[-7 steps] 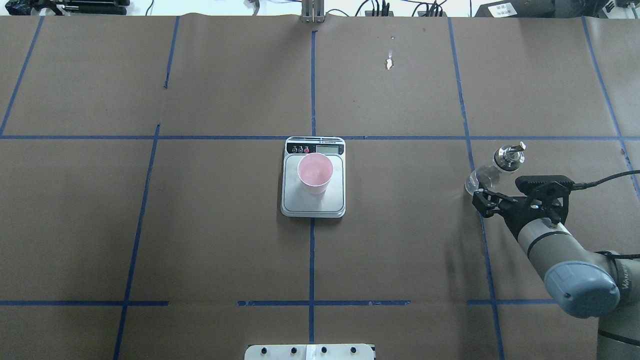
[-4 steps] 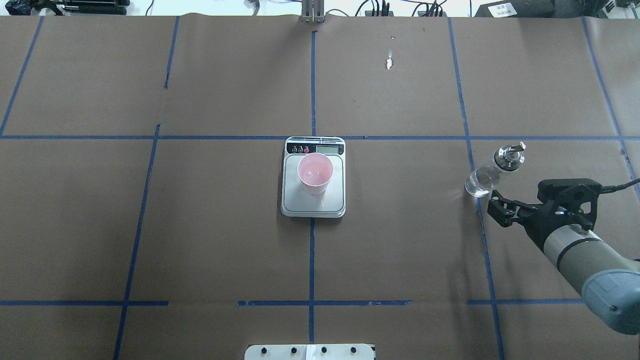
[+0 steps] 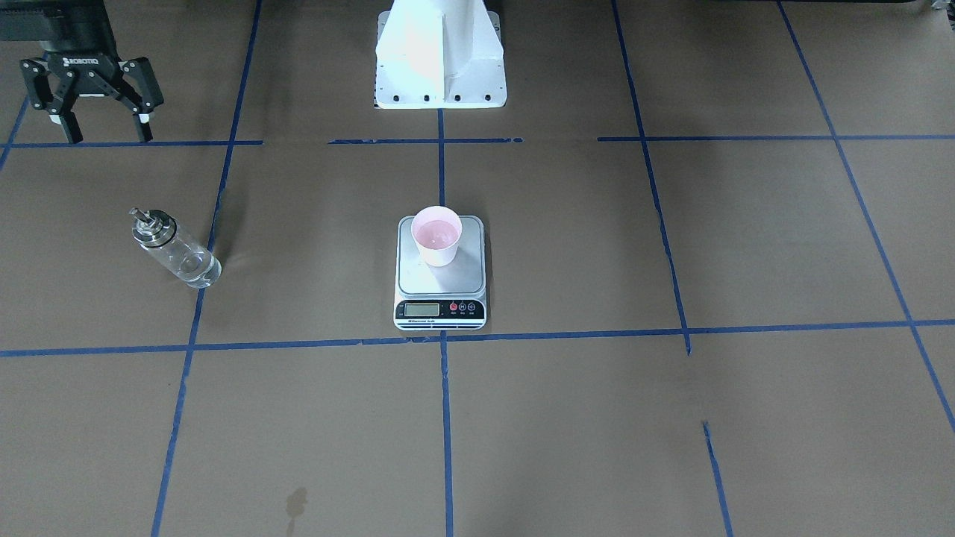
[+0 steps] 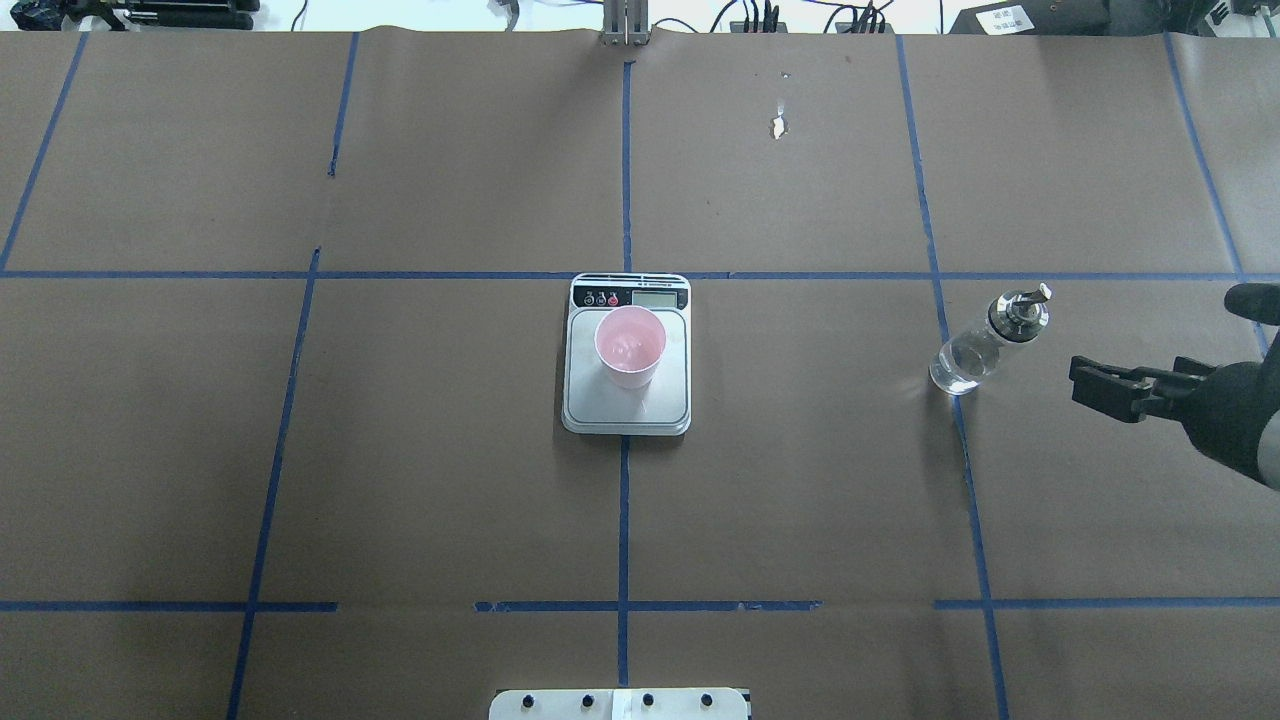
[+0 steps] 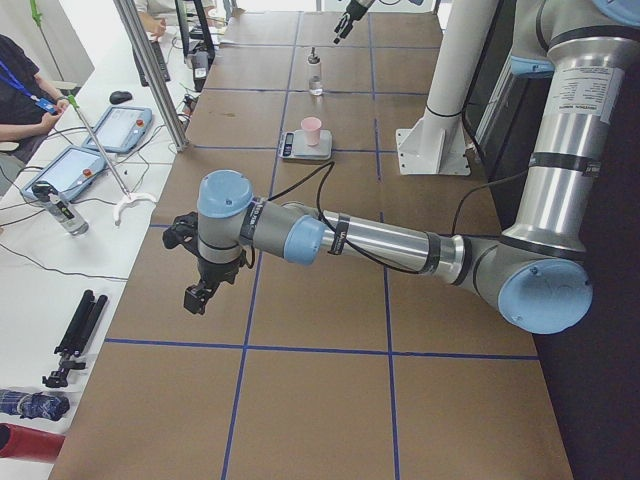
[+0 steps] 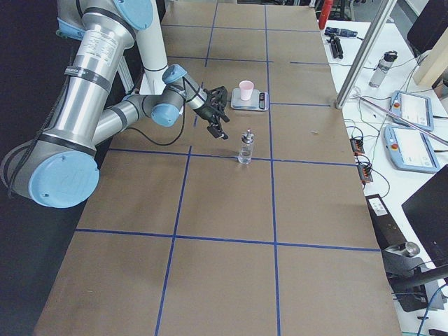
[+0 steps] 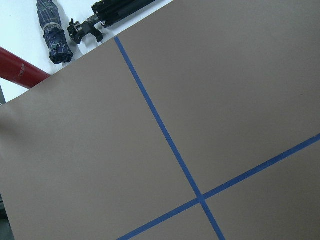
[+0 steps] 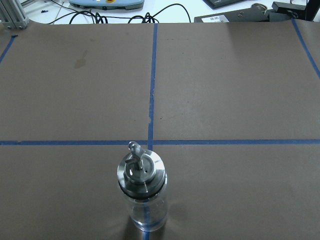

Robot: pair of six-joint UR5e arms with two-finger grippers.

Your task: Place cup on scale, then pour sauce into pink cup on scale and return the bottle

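Observation:
The pink cup (image 4: pixel 630 345) stands upright on the silver scale (image 4: pixel 627 405) at the table's middle; it also shows in the front view (image 3: pixel 436 235) on the scale (image 3: pixel 440 282). The glass bottle (image 4: pixel 985 345) with its metal collar and spout stands upright on the table to the right, alone; it shows in the front view (image 3: pixel 175 250) and the right wrist view (image 8: pixel 142 192). My right gripper (image 3: pixel 109 136) is open and empty, well back from the bottle, near the view's right edge overhead (image 4: pixel 1080 380). My left gripper (image 5: pixel 197 295) shows only in the exterior left view; it is empty, but I cannot tell whether it is open or closed.
The white robot base (image 3: pixel 440 60) stands at the table's near edge. Blue tape lines grid the brown paper. Past the table's left end lie a folded umbrella (image 7: pixel 54 35), a tripod (image 7: pixel 115 12) and a red cylinder (image 7: pixel 20 72). Operators' tablets (image 6: pixel 409 108) lie beyond the far edge.
My right gripper has drawn back from the bottle toward the right edge of the overhead view. The bottle stays standing where it was. Cup and scale have not moved.

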